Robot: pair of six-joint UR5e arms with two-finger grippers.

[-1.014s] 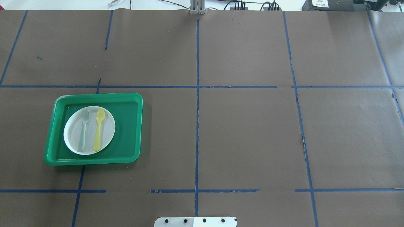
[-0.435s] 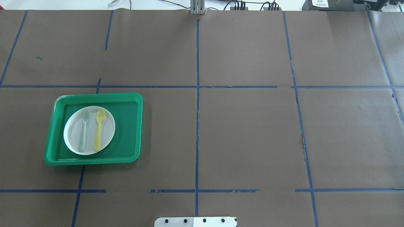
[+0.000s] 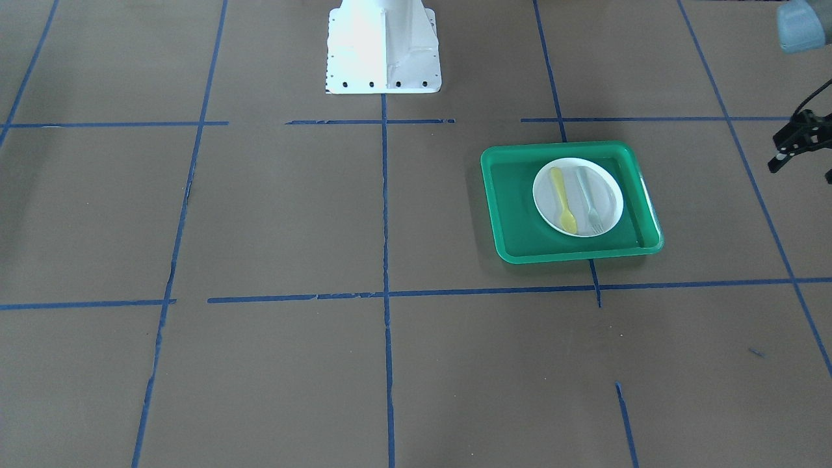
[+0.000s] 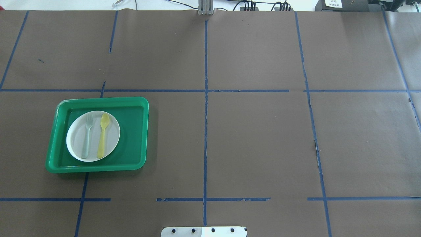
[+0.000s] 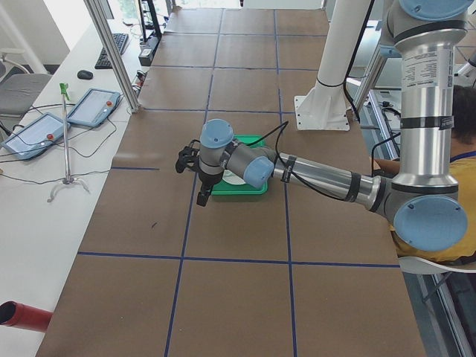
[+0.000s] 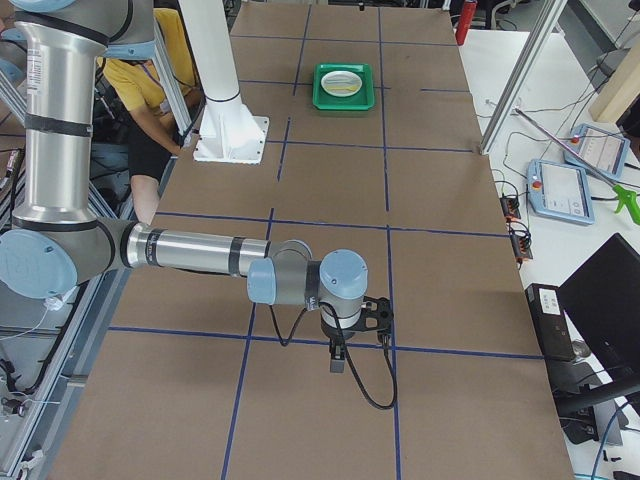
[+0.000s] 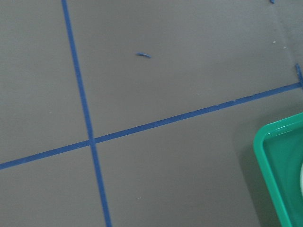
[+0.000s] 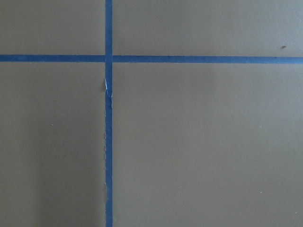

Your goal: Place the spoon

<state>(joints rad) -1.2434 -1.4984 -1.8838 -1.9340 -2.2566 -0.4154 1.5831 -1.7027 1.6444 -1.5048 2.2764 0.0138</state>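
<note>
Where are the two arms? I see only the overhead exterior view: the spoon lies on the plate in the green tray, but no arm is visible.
Observer: The left hand hovers above the table beside the green tray, toward the table's left end.
Operator: And the right arm?
Observer: The right hand hangs over a tape crossing near the table's opposite end, far from the tray.
Operator: Does the left hand hold anything?
Observer: No; its fingers look spread, with nothing between them.
</note>
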